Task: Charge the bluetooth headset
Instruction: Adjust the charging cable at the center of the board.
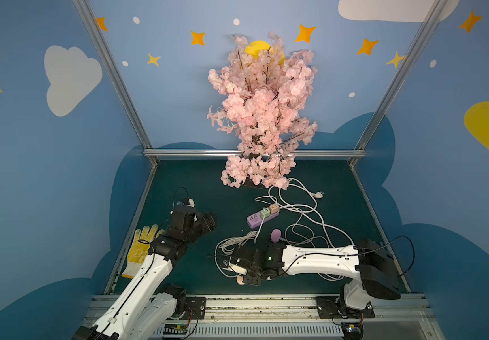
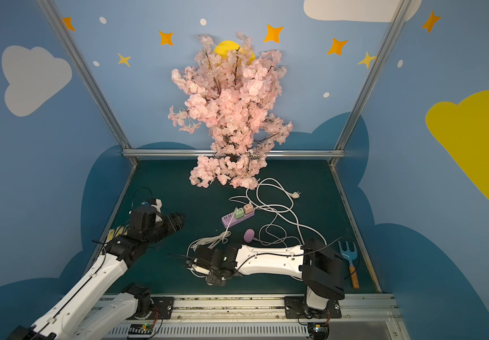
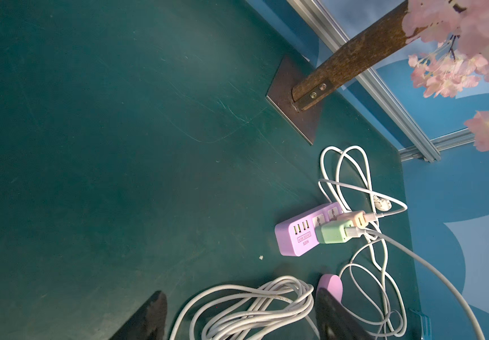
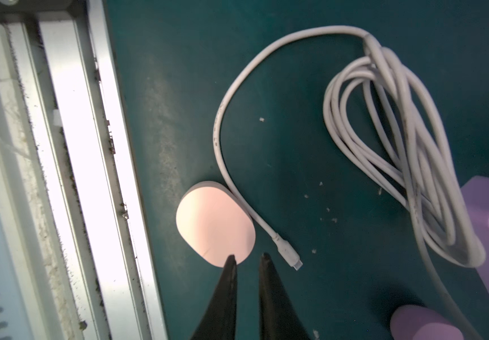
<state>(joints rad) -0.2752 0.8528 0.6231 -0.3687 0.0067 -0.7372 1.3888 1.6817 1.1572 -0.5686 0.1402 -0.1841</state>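
Observation:
A pink oval headset case (image 4: 214, 223) lies near the table's front edge, also seen in a top view (image 1: 240, 280). The free USB-C plug (image 4: 294, 262) of a white cable lies beside the case, apart from it. The cable's coil (image 4: 399, 147) lies between the case and a purple power strip (image 1: 262, 219). A green charger (image 3: 333, 232) and a peach one sit in the strip. My right gripper (image 4: 248, 258) hovers at the case's edge, open by a narrow gap, with nothing in it. My left gripper (image 3: 240, 297) is wide open and empty, in the air left of the strip (image 1: 209, 220).
A purple oval case (image 1: 275, 235) lies by the strip among loose white cable loops. A pink blossom tree (image 1: 262, 117) stands at the back on a metal plate (image 3: 293, 117). A yellow glove (image 1: 141, 250) lies at the left edge. A blue garden fork (image 2: 349, 256) lies at the right.

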